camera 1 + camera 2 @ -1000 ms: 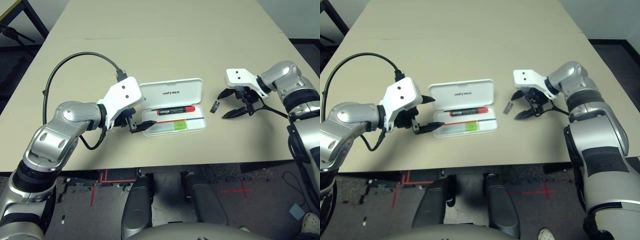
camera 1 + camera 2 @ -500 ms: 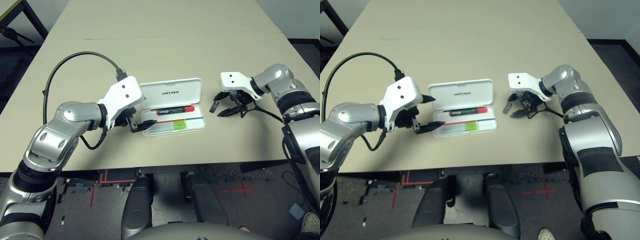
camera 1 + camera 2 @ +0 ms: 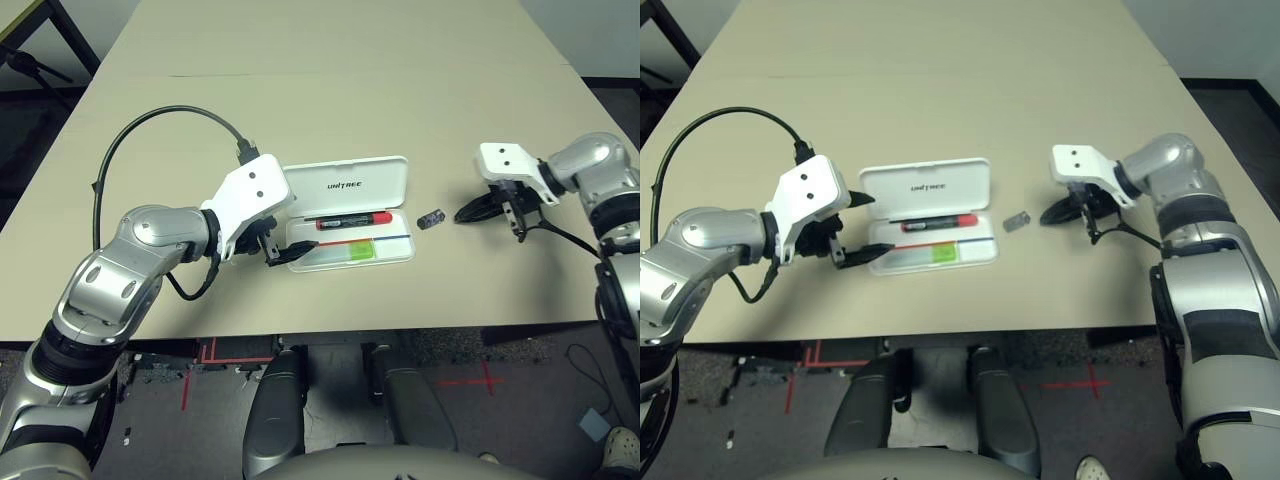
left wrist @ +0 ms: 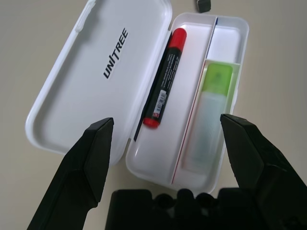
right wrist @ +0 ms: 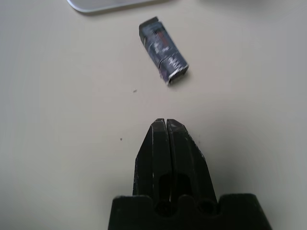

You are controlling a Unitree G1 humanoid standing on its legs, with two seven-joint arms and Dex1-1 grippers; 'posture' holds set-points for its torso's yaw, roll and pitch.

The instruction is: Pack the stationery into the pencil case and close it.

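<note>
Compared with the earlier frame, the right gripper (image 3: 459, 216) has shifted outward to the robot's right and its two fingers have closed. The small dark grey block-like piece with printed sides (image 3: 431, 219) has rotated on the table.

Eye views: The white hard plastic pencil case with rounded corners (image 3: 376, 184) lies open on the pale beige table (image 3: 330, 110), lid folded back, dark "UNITREE" print on the lid's inner face. The dark grey piece rests between the case and the right gripper, apart from both. The left gripper (image 3: 881, 223) is positioned at the opposite end of the case.

Left wrist view: The left gripper is spread wide – nothing is pinched between its fingers. The black marker with red cap and red end (image 4: 165, 79) lies in the tray compartment nearest the hinge. The pale translucent highlighter with green cap (image 4: 207, 124) lies alongside the thin red-and-blue divider line, in the other compartment.

Right wrist view: The right gripper's fingers are pressed together – empty. The dark grey piece lies flat just beyond the fingertips (image 5: 159, 127), not touching them.
</note>
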